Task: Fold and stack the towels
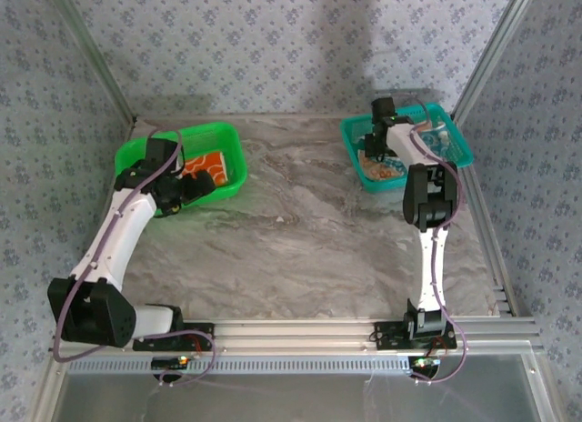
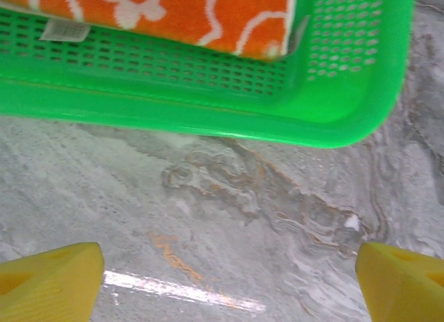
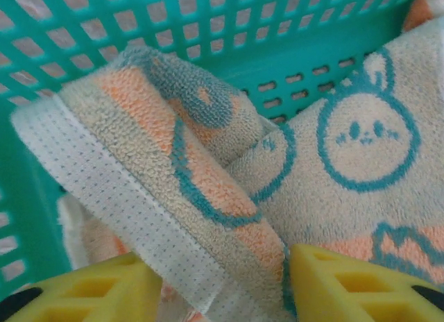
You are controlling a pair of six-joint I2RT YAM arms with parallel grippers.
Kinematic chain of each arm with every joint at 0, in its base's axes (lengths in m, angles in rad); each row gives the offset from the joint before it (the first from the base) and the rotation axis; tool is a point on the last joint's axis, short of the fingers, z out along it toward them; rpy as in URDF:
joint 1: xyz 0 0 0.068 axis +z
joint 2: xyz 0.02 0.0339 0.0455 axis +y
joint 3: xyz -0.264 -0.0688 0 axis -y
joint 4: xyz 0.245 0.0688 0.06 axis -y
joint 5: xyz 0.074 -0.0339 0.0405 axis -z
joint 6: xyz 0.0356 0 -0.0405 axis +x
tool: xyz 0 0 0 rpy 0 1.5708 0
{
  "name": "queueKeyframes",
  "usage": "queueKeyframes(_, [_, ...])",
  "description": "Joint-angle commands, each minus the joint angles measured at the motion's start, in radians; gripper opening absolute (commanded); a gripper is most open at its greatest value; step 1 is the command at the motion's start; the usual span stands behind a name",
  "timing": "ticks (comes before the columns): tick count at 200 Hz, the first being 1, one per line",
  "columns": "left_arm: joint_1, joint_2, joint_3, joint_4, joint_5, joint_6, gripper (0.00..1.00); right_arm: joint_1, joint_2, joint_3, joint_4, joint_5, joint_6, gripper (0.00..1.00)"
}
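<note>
From above, the left arm (image 1: 118, 231) reaches to a green basket (image 1: 229, 134) at the far left of the desk (image 1: 300, 240), with an orange towel (image 1: 205, 165) lying inside it. That arm's wrist camera adds the detail. There are white flowers on the towel (image 2: 173, 10) and a small label at its edge. The left jaws are released, yellow fingertips (image 2: 48, 280) wide apart over bare marbled desk, just short of the basket's rim (image 2: 333, 128).

The right arm (image 1: 427, 231) dips into a teal basket (image 1: 462, 151) at the far right, where the overhead view makes the cloth a pale blur. Up close it is a bunny towel (image 3: 361, 148), peach and teal. A raised fold with a white hem runs between the yellow fingertips (image 3: 333, 280) of the right jaws. Whether they pinch it, I cannot tell.
</note>
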State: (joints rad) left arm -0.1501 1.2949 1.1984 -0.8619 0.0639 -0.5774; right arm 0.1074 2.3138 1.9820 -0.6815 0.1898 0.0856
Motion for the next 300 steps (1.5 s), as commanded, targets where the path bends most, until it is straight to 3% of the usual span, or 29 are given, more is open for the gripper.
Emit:
queueKeyframes(1, [-0.021, -0.017, 0.064, -0.057, 0.009, -0.009, 0.94, 0.008, -0.01, 0.026, -0.03, 0.058, -0.017, 0.24])
queueKeyframes(23, [-0.023, -0.022, 0.07, -0.048, 0.012, -0.005, 0.93, 0.019, -0.081, 0.001, -0.007, 0.101, -0.026, 0.0])
queueKeyframes(89, [-0.052, 0.003, 0.072, 0.007, 0.064, 0.002, 0.93, 0.064, -0.416, -0.018, 0.021, 0.22, -0.082, 0.0])
queueKeyframes(130, [-0.055, -0.005, 0.084, 0.022, 0.091, 0.017, 0.93, 0.161, -0.591, 0.056, 0.003, 0.257, -0.126, 0.0])
queueKeyframes(179, [-0.055, -0.048, 0.095, 0.017, 0.094, 0.044, 0.93, 0.421, -0.738, 0.132, 0.062, 0.337, -0.236, 0.0])
queueKeyframes(222, [-0.055, -0.08, 0.096, -0.001, 0.107, 0.068, 0.93, 0.639, -0.749, 0.222, 0.117, 0.463, -0.323, 0.0])
queueKeyframes(300, [-0.054, -0.12, 0.124, -0.017, 0.109, 0.096, 0.94, 0.946, -0.803, 0.268, 0.271, 0.698, -0.537, 0.0])
